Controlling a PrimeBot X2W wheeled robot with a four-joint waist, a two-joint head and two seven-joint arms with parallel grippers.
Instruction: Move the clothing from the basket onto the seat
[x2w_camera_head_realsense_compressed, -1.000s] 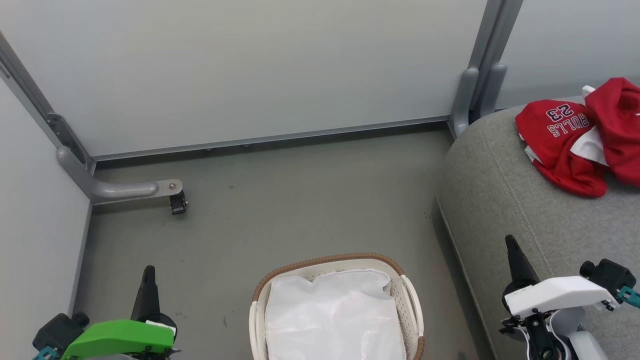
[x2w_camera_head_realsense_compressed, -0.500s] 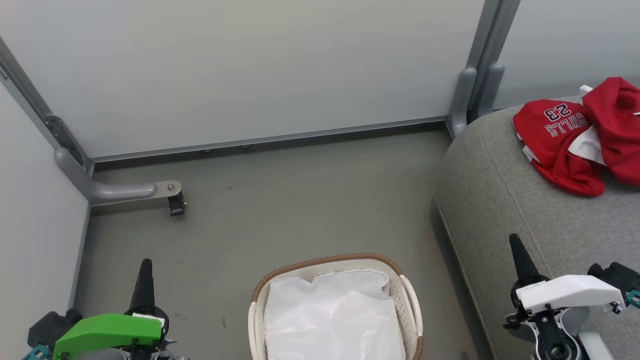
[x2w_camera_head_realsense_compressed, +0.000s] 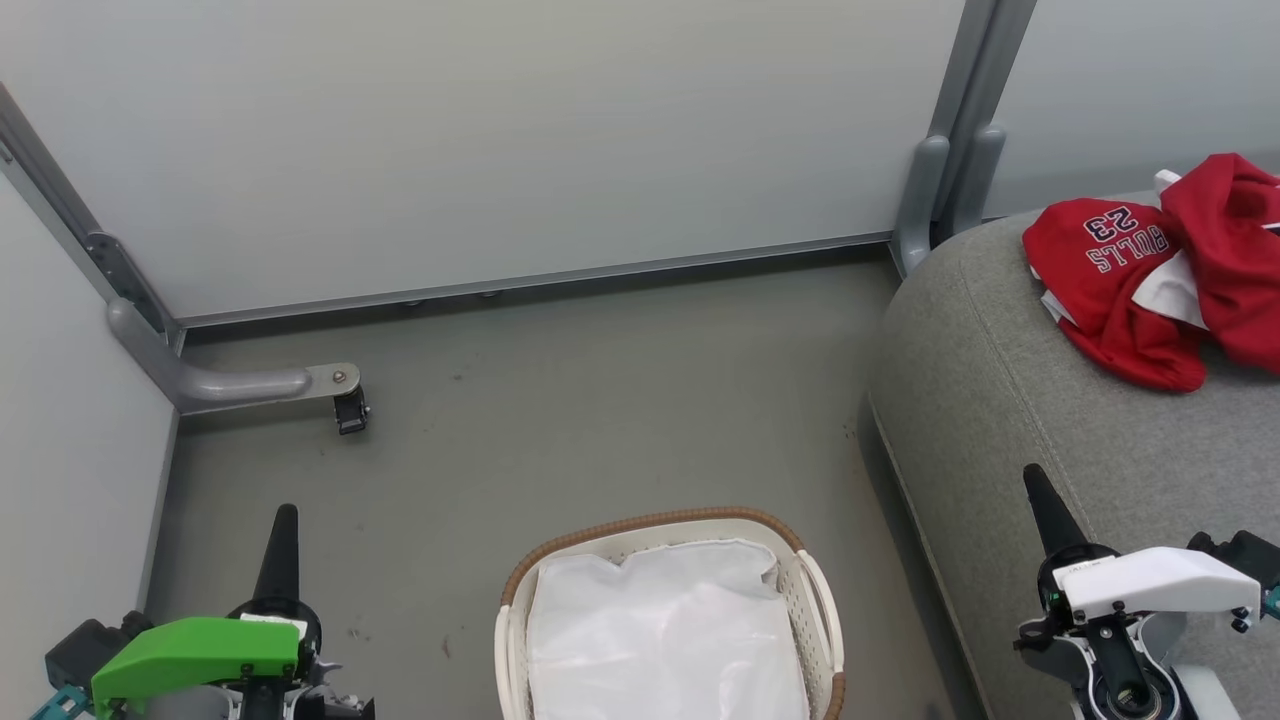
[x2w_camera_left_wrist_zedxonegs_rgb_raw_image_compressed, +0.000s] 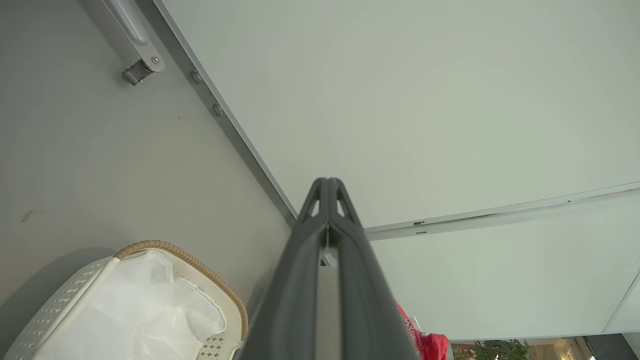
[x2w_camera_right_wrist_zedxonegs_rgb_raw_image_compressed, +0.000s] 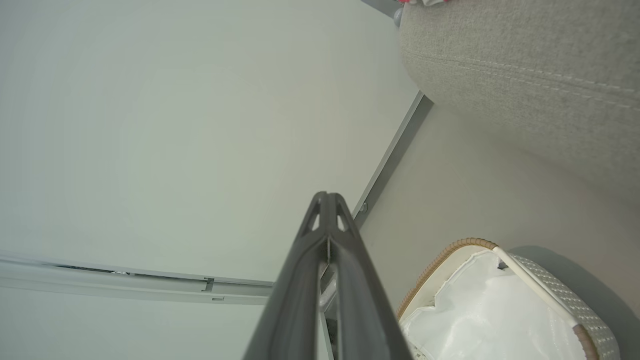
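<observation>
The clothing (x2w_camera_head_realsense_compressed: 1150, 290) lies in a crumpled red heap on the far part of the seat (x2w_camera_head_realsense_compressed: 1000, 420), the jersey's "BULLS 23" print turned up and reading upside down from the head view, with a second red piece bunched against it on the right. It sits well apart from the basket (x2w_camera_head_realsense_compressed: 655, 522), which stands on the floor (x2w_camera_head_realsense_compressed: 600, 400) near the seat's rounded edge, between the two arms. Inside the basket the white liner (x2w_camera_head_realsense_compressed: 665, 630) is exposed, with no red fabric on it, so I judge the transfer not to have started yet.

That would explain how the arms are held. The left end effector (x2w_camera_head_realsense_compressed: 282, 515) hangs low on the robot's left over the floor, its two fingers pressed together into one point with nothing between them; its wrist view shows the same tight seam. The right end effector (x2w_camera_head_realsense_compressed: 1033, 478) hangs over the near edge of the seat, likewise fully closed and empty. Both point away toward the wall panel (x2w_camera_head_realsense_compressed: 500, 150), one on each side of the basket and touching nothing, which reads as a parked posture rather than a reach
</observation>
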